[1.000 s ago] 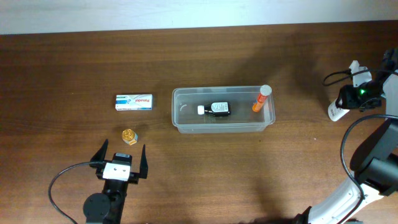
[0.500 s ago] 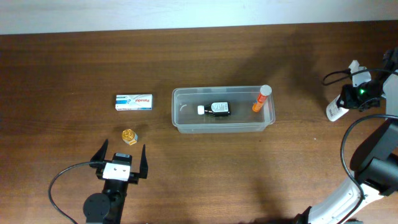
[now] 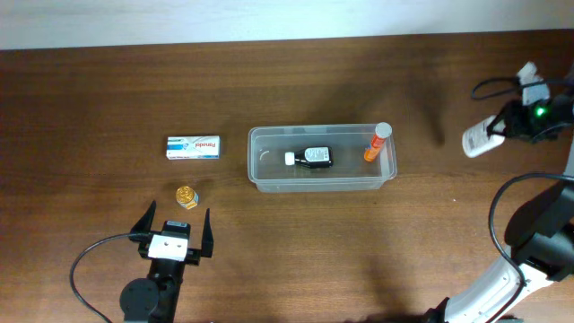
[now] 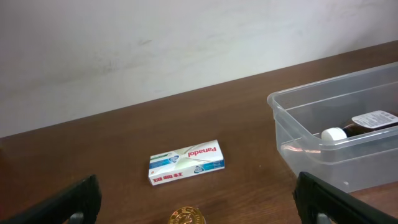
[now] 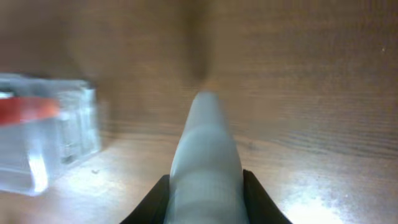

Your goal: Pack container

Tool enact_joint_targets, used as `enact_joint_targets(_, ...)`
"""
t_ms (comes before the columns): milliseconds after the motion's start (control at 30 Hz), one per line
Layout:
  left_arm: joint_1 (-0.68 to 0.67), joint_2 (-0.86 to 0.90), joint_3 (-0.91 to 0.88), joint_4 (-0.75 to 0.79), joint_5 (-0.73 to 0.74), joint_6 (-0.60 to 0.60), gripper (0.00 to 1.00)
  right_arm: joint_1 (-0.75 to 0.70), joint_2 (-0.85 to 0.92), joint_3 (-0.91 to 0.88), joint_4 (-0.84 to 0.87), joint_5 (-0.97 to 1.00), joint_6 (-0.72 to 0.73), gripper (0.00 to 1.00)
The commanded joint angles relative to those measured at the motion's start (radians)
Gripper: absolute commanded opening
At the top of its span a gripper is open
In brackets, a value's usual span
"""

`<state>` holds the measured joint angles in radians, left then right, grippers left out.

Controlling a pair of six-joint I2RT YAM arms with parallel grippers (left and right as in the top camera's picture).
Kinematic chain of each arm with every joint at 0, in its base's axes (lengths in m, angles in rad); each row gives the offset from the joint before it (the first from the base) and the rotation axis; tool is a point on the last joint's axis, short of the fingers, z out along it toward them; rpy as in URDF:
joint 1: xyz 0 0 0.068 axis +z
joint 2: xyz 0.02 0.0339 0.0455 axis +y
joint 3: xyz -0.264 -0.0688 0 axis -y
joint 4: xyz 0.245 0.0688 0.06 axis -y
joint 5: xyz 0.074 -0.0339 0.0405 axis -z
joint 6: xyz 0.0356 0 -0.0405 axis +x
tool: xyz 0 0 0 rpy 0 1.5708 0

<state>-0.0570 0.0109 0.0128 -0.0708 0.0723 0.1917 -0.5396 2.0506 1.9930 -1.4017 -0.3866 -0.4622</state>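
Note:
The clear plastic container (image 3: pixel 323 158) sits mid-table and holds a dark bottle (image 3: pixel 316 156) and an orange tube (image 3: pixel 377 142). It also shows in the left wrist view (image 4: pixel 323 124) and the right wrist view (image 5: pixel 50 134). My right gripper (image 3: pixel 499 131) is shut on a white tube (image 3: pixel 479 138), held above the table to the right of the container; the tube shows in the lower middle of the right wrist view (image 5: pixel 205 162). My left gripper (image 3: pixel 174 228) is open and empty near the front left. A white medicine box (image 3: pixel 194 147) and a small gold-capped jar (image 3: pixel 186 196) lie left of the container.
The far edge of the table meets a white wall (image 4: pixel 186 43). Black cables (image 3: pixel 90 260) trail from both arms at the front left and far right.
My right gripper has lifted the white tube and moved it up and away, slightly leftward. The left arm has not moved.

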Motion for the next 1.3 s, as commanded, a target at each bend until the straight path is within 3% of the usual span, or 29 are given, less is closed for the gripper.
enact_joint_targets(0,-0.004,-0.005,-0.004,-0.002,0.014,0.016,0.99,0.024,-0.060,0.151,-0.090,-0.135,0.007,0.24)
enact_joint_targets(267,-0.004,-0.005,-0.004,-0.002,0.014,0.016,0.99,0.201,-0.126,0.345,-0.297,-0.151,0.008,0.25)
enact_joint_targets(433,-0.004,-0.005,-0.004,-0.002,0.014,0.016,0.99,0.349,-0.148,0.344,-0.297,-0.097,0.074,0.25)
enact_joint_targets(767,-0.004,-0.005,-0.004,-0.002,0.014,0.016,0.99,0.649,-0.147,0.260,-0.295,0.189,0.214,0.25)
enact_joint_targets(1000,-0.004,-0.005,-0.004,-0.002,0.014,0.016,0.99,0.750,-0.146,0.060,-0.146,0.189,0.270,0.25)
enact_joint_targets(1267,-0.004,-0.005,-0.004,-0.002,0.014,0.016,0.99,0.763,-0.146,-0.096,0.030,0.190,0.269,0.26)
